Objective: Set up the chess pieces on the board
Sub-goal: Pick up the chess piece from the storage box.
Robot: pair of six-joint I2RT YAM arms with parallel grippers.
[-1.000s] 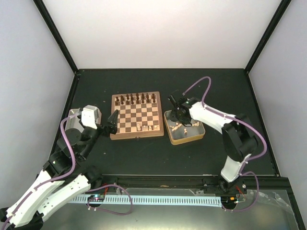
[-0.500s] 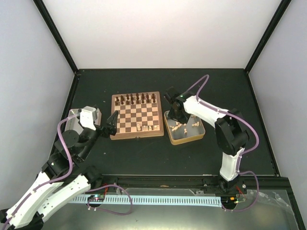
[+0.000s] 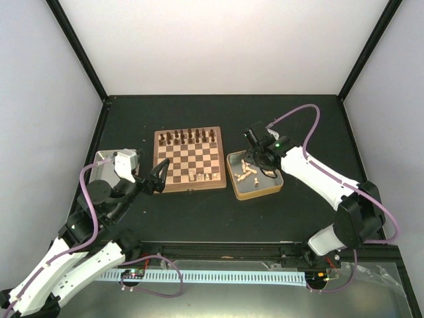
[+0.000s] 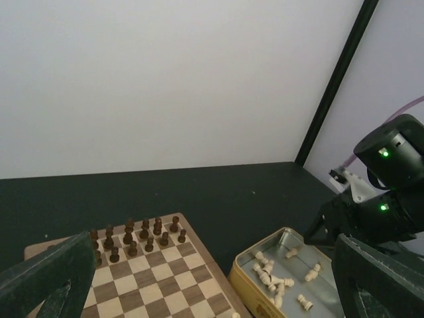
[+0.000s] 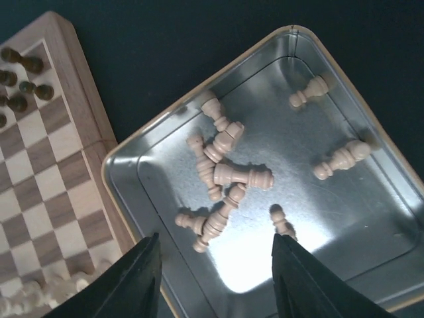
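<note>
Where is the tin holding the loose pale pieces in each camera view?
Top external: the tin sits right of centre, by the board.
Left wrist: the tin is bottom right.
Right wrist: the tin fills centre and right.
Shared landmark: the board, at the tin's left in every view.

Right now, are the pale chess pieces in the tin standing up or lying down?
Mostly lying down. The pale chess pieces lie on their sides, scattered inside the tin.
</note>
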